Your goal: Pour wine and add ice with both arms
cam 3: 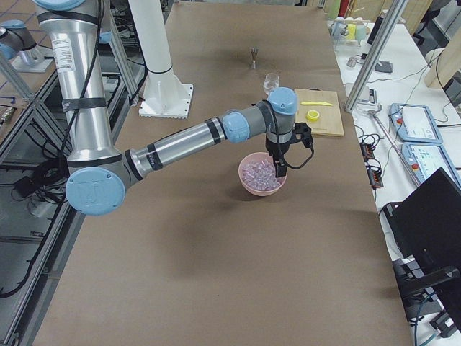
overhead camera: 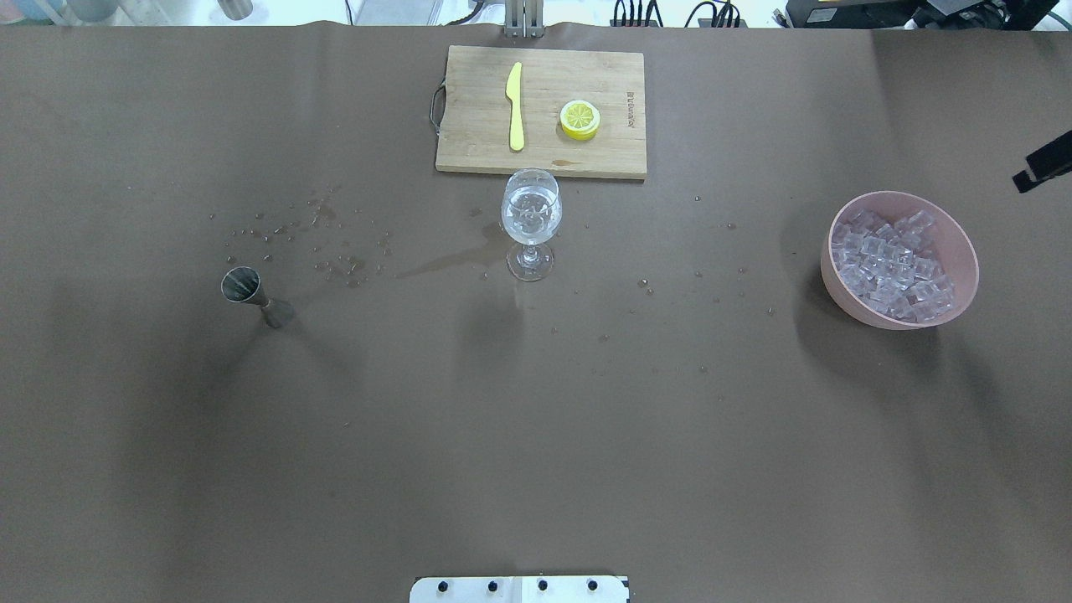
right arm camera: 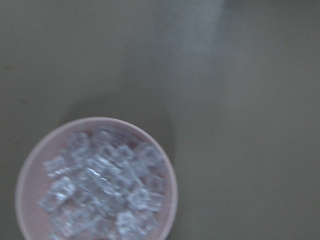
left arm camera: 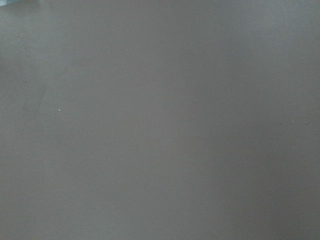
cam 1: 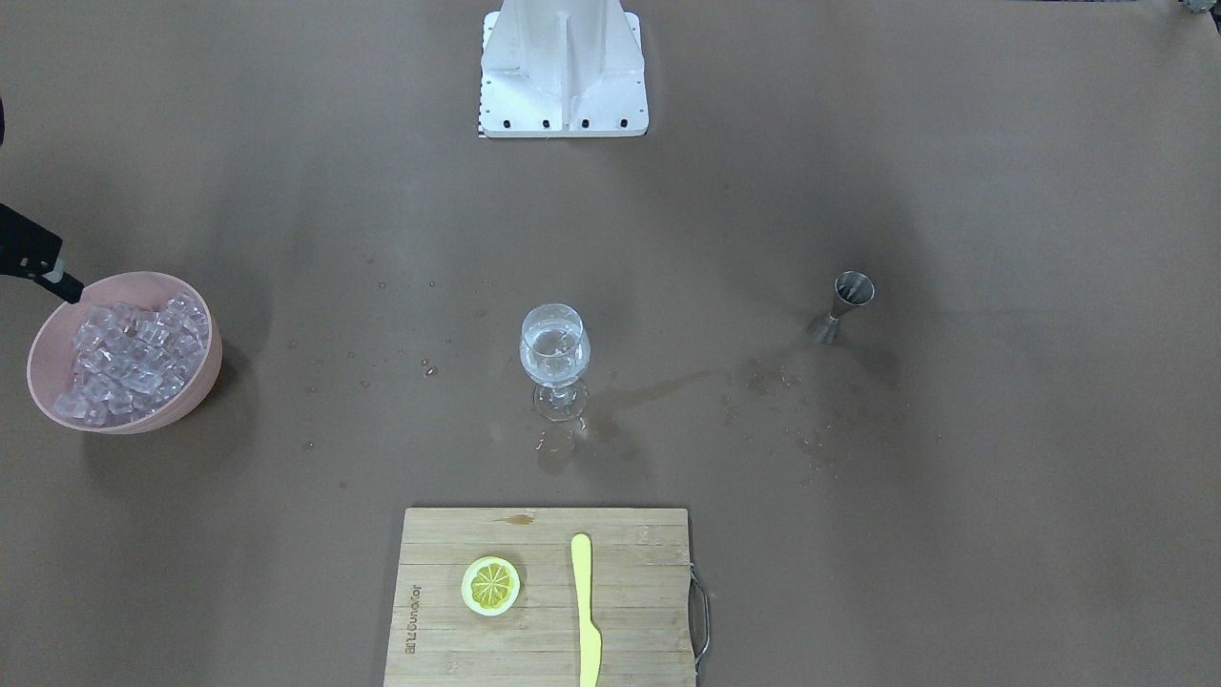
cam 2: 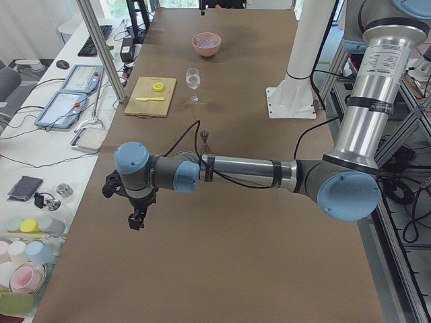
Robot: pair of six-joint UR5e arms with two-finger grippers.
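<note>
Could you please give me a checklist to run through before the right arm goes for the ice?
1. Clear stemmed wine glass upright, clear liquid inside: ok.
2. Round pink bowl heaped with clear ice cubes: ok.
3. Right end effector near that bowl: ok.
4. Its jaws open: cannot tell.
5. Left end effector far from the glass: ok.
6. Brown table dry around the glass: not ok, droplets and a wet streak.

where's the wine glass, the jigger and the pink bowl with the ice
wine glass (overhead camera: 530, 249), overhead exterior view, on its stem
jigger (overhead camera: 258, 299), overhead exterior view, on its narrow waist
pink bowl (overhead camera: 955, 239), overhead exterior view, on the bare inner wall beside the cubes
</note>
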